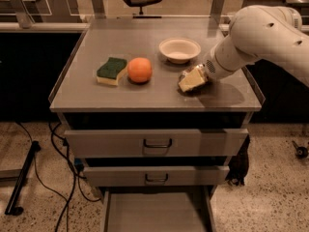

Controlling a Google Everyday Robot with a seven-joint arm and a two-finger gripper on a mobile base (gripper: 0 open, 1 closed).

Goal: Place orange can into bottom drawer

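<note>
My gripper is low on the cabinet top, at its right front, just in front of the white bowl. A small shiny bit of the orange can shows at the gripper's upper left edge; the rest of the can is hidden by the gripper. The bottom drawer is pulled out below the two upper drawers, a flat grey tray with nothing in it.
A green and yellow sponge and a round orange fruit lie left of the gripper. A white bowl stands behind it. The two upper drawers are slightly ajar. Cables run on the floor at left.
</note>
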